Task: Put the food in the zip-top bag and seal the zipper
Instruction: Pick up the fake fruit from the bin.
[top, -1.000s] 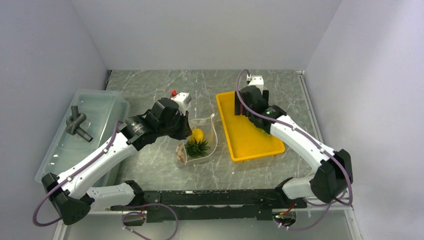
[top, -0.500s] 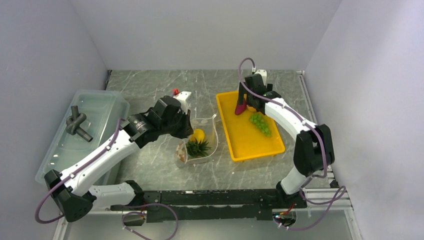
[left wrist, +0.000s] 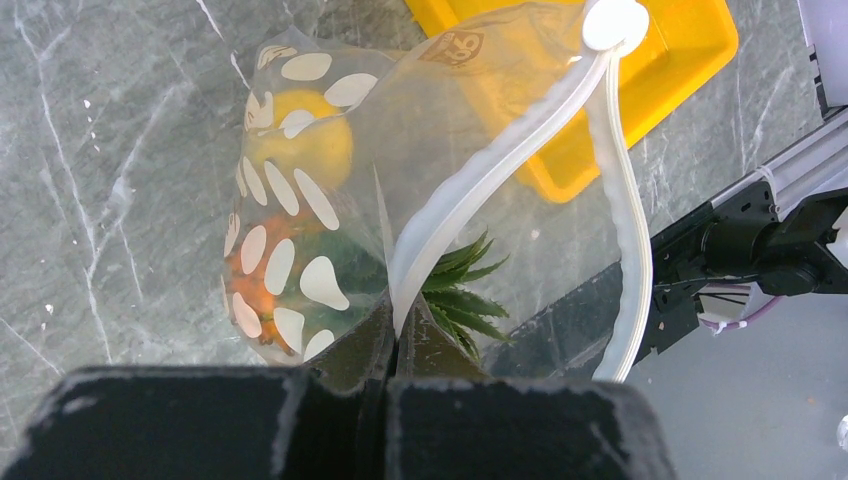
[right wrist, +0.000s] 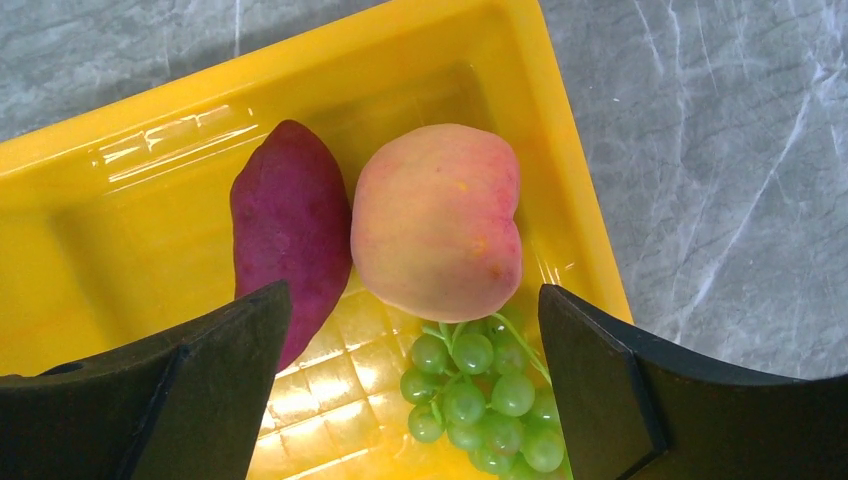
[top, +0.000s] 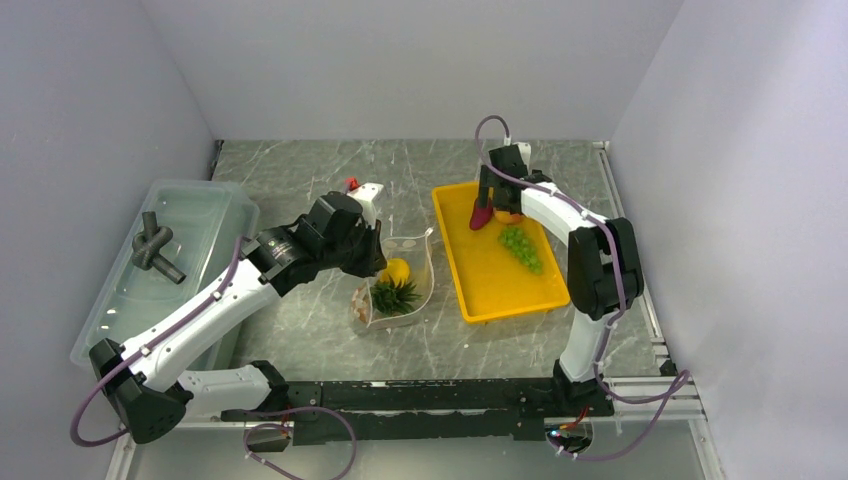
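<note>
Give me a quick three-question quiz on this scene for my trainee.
1. True or false: the right tool is shut.
2. How many food pieces lie in the tray?
3. What does the left tool pinch? A. tray B. zipper C. nothing

Key:
1. False; it is open.
2. Three: peach, purple piece, grapes.
3. B.
</note>
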